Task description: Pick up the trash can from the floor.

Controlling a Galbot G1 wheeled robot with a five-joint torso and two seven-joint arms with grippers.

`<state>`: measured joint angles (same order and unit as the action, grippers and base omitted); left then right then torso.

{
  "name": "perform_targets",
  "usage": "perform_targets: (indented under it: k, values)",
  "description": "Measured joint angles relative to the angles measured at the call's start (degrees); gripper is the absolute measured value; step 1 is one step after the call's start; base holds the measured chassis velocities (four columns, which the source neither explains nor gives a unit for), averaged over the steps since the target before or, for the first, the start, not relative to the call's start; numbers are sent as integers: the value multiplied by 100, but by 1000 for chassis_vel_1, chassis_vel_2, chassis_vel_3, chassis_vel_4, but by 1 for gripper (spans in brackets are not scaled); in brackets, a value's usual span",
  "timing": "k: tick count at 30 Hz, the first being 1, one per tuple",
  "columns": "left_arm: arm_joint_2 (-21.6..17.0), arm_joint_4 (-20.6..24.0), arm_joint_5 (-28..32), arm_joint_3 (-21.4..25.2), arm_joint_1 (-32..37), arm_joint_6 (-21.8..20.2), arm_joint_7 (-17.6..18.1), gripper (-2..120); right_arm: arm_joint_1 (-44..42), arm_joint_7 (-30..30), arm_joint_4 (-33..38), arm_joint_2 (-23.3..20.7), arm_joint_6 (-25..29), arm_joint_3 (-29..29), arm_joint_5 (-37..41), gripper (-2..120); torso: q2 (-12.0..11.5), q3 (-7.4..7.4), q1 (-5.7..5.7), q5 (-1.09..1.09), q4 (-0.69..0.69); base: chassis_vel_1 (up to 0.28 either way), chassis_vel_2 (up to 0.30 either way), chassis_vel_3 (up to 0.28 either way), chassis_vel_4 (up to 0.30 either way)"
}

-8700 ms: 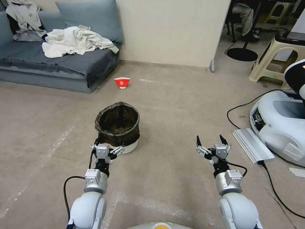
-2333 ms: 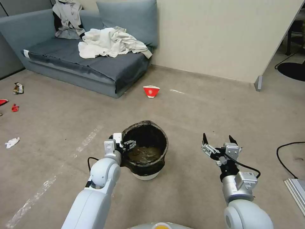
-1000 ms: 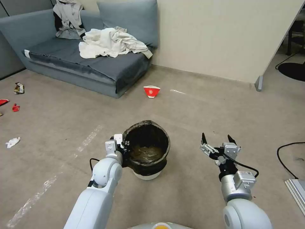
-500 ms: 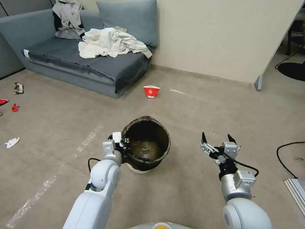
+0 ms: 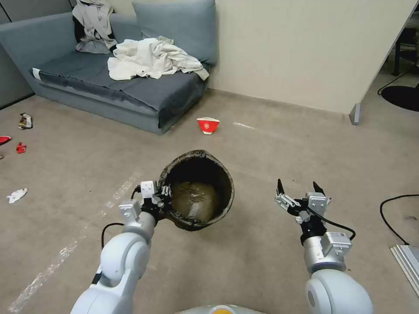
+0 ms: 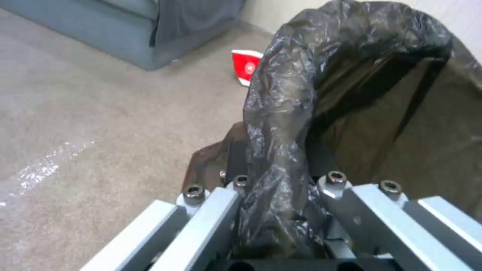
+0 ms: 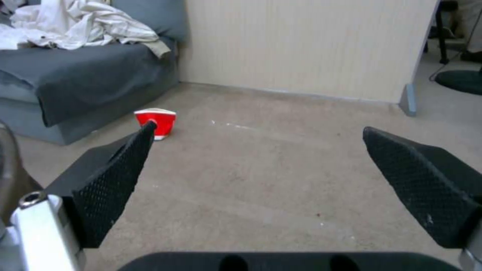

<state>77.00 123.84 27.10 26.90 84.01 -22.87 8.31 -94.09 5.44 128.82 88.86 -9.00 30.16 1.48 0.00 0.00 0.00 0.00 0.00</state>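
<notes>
We see the left tool [image 5: 162,197] clamped on the bag-wrapped rim of the trash can [image 5: 198,192], one finger inside and one outside. The can hangs tilted above the floor [image 5: 262,152], its mouth tipped toward us. The right tool [image 5: 300,192] waits to the right, well apart, its fingers [image 7: 113,180] spread wide and holding nothing

Round trash can [image 5: 198,192] lined in crinkled dark brown-black plastic. Flat matte floor [image 5: 279,148]: beige-grey, pale tape streaks. Small paper bowl [image 5: 208,125]: red, white rim. Upholstered sofa [image 5: 131,87]: blue-grey, bearing rumpled off-white cloth [image 5: 152,56].
</notes>
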Motion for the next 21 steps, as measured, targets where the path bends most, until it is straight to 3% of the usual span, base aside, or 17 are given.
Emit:
perform_targets:
  k: [9, 21]
  values:
    - [66, 400, -12, 100, 366, 65, -6, 6, -9, 11, 0, 17, 24, 8, 3, 100, 0, 0, 0, 0, 0, 0, 0, 0, 0]
    - [98, 474, 9, 90, 397, 68, -6, 6, -3, 22, 1, 13, 27, 11, 6, 100, 0, 0, 0, 0, 0, 0, 0, 0, 0]
